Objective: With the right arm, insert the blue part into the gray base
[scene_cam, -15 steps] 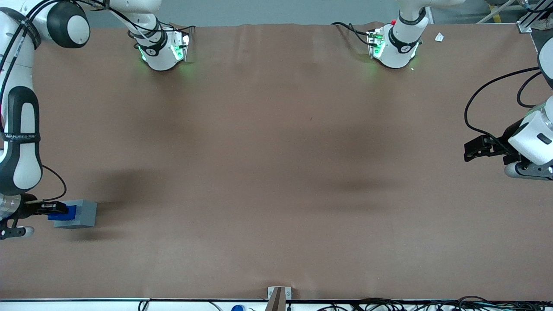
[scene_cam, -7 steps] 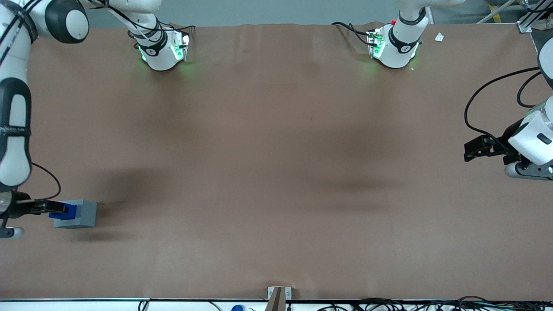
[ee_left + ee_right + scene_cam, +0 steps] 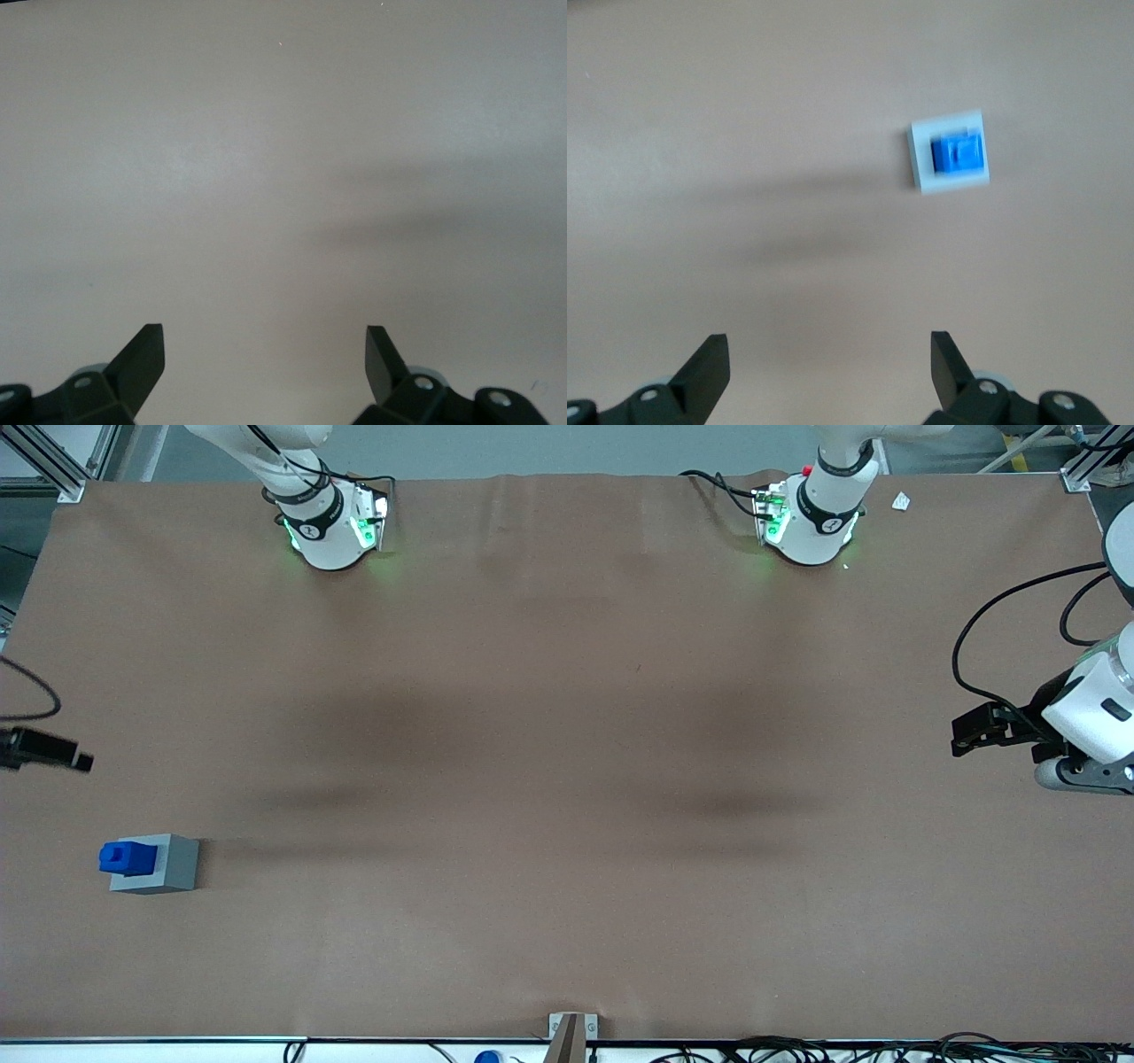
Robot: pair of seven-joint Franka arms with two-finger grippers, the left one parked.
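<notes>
The blue part [image 3: 128, 857] stands in the socket of the gray base [image 3: 173, 865] near the working arm's end of the table, its upper step sticking out above the base's top. The right arm's gripper [image 3: 78, 761] hangs apart from them, farther from the front camera than the base, at the edge of the front view. In the right wrist view the gripper [image 3: 828, 354] is open with nothing between its fingers, well above the brown table. The blue part [image 3: 959, 153] shows there seated inside the gray base [image 3: 921, 170].
Two white arm pedestals [image 3: 332, 522] [image 3: 811, 518] with green lights stand along the table edge farthest from the front camera. A small metal bracket [image 3: 571, 1027] sits at the nearest edge. A white scrap [image 3: 901, 501] lies toward the parked arm's end.
The gripper has let go of the blue part, opened and pulled up and away from the base. Most of the right arm has left the front view. The blue part stays in the base.
</notes>
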